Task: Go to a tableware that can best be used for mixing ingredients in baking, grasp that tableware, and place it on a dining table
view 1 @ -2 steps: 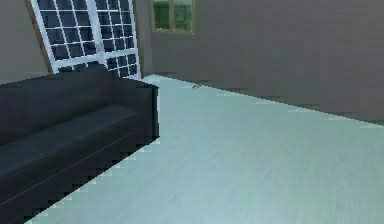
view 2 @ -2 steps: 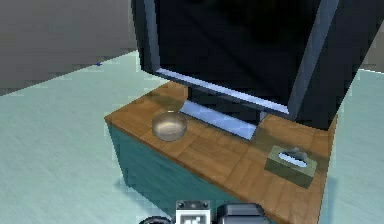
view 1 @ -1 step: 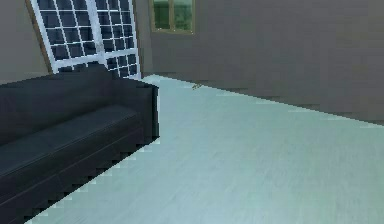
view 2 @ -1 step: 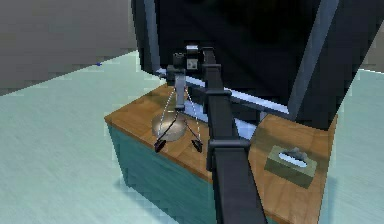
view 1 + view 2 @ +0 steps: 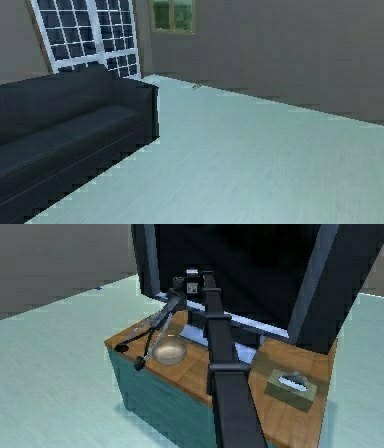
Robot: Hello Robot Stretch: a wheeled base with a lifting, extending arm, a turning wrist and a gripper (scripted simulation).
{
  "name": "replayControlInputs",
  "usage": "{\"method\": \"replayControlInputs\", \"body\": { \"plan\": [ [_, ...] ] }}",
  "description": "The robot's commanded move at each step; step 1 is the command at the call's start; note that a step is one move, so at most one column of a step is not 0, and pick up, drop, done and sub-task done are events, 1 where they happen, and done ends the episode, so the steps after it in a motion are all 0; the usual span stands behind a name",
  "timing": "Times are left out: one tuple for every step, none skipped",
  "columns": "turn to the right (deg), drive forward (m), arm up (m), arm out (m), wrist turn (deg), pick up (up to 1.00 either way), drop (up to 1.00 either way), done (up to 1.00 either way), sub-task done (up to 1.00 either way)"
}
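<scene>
A shiny metal, shallow bowl [image 5: 171, 352] rests on the wooden top of a teal-sided stand [image 5: 150, 389] in the arm side view. The dark arm [image 5: 222, 344] rises from the bottom edge over that stand. At its far end the gripper [image 5: 136, 356] reaches down and leftward, its thin fingers [image 5: 155, 329] running next to the bowl's left rim. I cannot tell whether it touches the bowl or holds anything.
A large dark television [image 5: 240, 269] stands at the back of the stand, and a tissue box [image 5: 292, 386] lies on its right part. In the forward view a dark sofa [image 5: 70, 120] is at the left, latticed glass doors [image 5: 90, 35] stand behind it, and pale floor [image 5: 250, 160] spreads rightward.
</scene>
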Motion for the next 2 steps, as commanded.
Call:
{"method": "replayControlInputs", "body": {
  "plan": [
    [0.0, 0.0, 0.0, 0.0, 45.0, 0.0, 0.0, 0.0, 0.0],
    [0.0, 0.0, 0.0, 0.0, 45.0, 0.0, 0.0, 0.0, 0.0]
  ]
}}
